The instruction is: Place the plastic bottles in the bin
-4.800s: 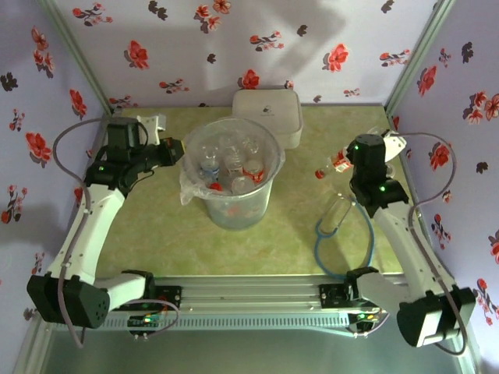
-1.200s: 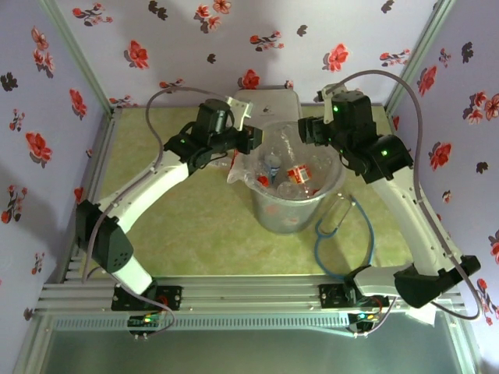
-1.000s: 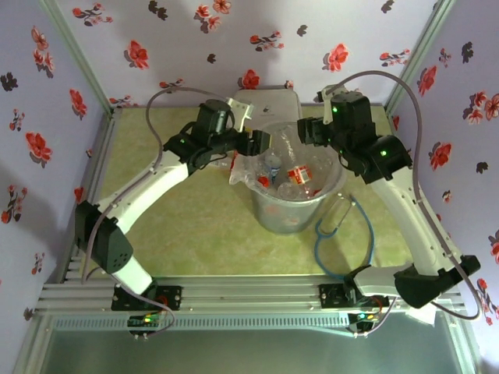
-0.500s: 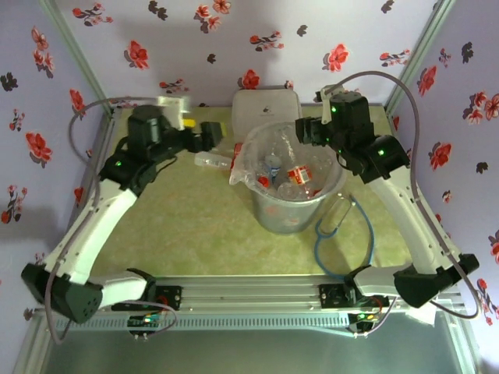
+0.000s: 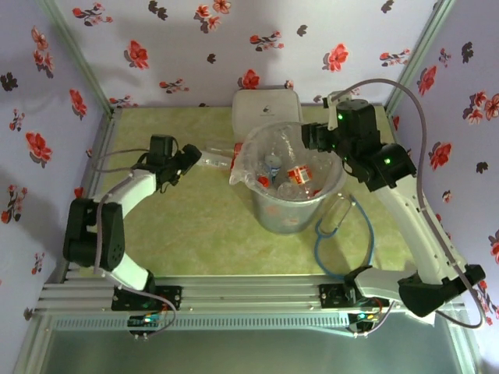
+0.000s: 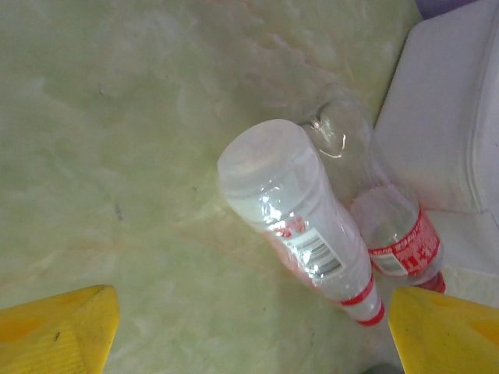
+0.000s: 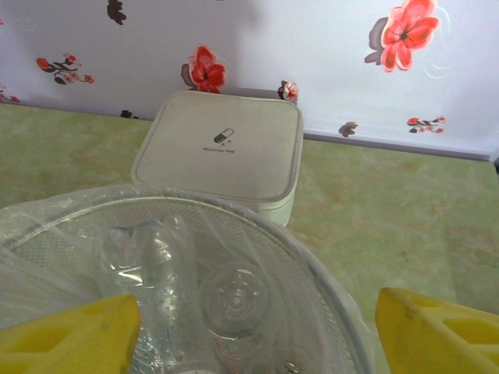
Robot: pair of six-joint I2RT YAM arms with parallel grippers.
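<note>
The left arm (image 5: 129, 190) and right arm (image 5: 413, 226) had white links, black joint housings (image 5: 84, 234), small green lights (image 5: 385, 161), looping grey cables (image 5: 380, 81) and yellow jaws.

The front bottle (image 6: 295, 222) hides much of the rear bottle (image 6: 392, 222).

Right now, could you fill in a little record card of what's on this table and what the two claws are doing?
Bin: round grey bucket, bag-lined, with several bottles inside
Bottles left out: two lying bottles side by side beside the white box
Left gripper: open, facing the two lying bottles, holding nothing
Right gripper: open over the bin, empty
Other: blue tube looped on the table
</note>
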